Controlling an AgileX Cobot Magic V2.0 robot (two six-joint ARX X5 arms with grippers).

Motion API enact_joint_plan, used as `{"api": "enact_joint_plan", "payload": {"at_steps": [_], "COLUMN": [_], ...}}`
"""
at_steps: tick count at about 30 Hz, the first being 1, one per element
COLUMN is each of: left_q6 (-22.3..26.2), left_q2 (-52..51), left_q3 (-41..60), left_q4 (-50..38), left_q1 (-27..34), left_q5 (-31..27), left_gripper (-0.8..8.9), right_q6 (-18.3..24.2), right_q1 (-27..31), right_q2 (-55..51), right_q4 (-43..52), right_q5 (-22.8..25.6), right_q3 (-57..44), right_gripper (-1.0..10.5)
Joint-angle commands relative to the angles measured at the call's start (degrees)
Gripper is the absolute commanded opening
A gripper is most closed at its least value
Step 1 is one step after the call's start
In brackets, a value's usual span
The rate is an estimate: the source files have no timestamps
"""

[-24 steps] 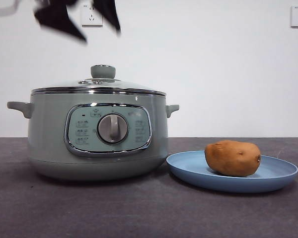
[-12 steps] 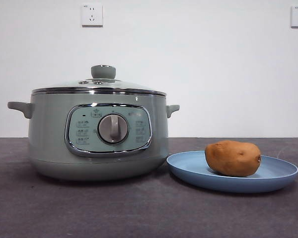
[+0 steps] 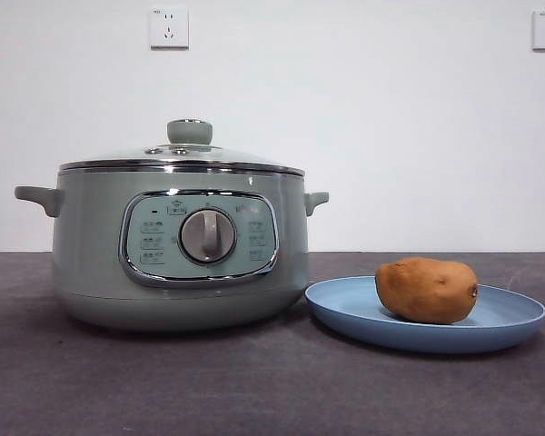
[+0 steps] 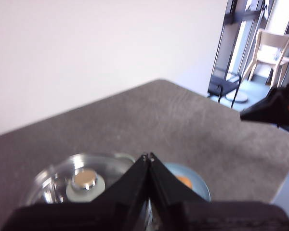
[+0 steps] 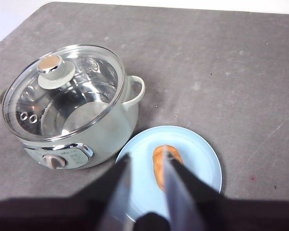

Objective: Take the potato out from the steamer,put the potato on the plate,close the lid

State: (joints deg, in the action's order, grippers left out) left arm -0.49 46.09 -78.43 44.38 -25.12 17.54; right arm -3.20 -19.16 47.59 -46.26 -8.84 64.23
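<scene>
The potato (image 3: 427, 290) lies on the plate (image 3: 345, 312) just beside the steamer (image 3: 179, 250), whose lid (image 3: 183, 153) sits closed. High above, the left gripper (image 4: 148, 157) has its jaws pressed together; the right gripper (image 5: 145, 168), blurred, appears slightly parted and empty over the plate.

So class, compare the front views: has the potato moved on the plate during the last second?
No. The potato sits at the same spot on the plate, equally far from the steamer, whose lid remains closed.
</scene>
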Motion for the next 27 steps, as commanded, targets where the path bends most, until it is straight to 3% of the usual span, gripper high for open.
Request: {"api": "enact_joint_plan", "payload": {"at_steps": [1, 16, 22, 27], "left_q6": [-0.39, -0.39, 2.82, 2.27], "left_q2": [0.35, 6.23, 3.91, -1.99], "left_q3": [0.35, 0.35, 0.94, 10.03], "left_q4": [2.97, 5.97, 6.29, -1.81], "left_q1": [0.00, -0.26, 1.68, 4.90], "left_q5": [0.15, -0.35, -2.91, -1.73], "left_gripper": [-0.03, -0.03, -0.03, -0.03], "right_q6": [-0.85, -0.83, -0.83, -0.83], "right_q1": [-0.02, -0.02, 0.00, 0.00], "right_q2": [-0.04, -0.02, -0.04, -0.02], "right_q4": [0.33, 0.33, 0.31, 0.31], "right_q5": [0.15, 0.17, 0.20, 0.17], "right_q3": [-0.31, -0.31, -0.31, -0.31], "right_gripper": [0.0, 0.0, 0.0, 0.0]}}
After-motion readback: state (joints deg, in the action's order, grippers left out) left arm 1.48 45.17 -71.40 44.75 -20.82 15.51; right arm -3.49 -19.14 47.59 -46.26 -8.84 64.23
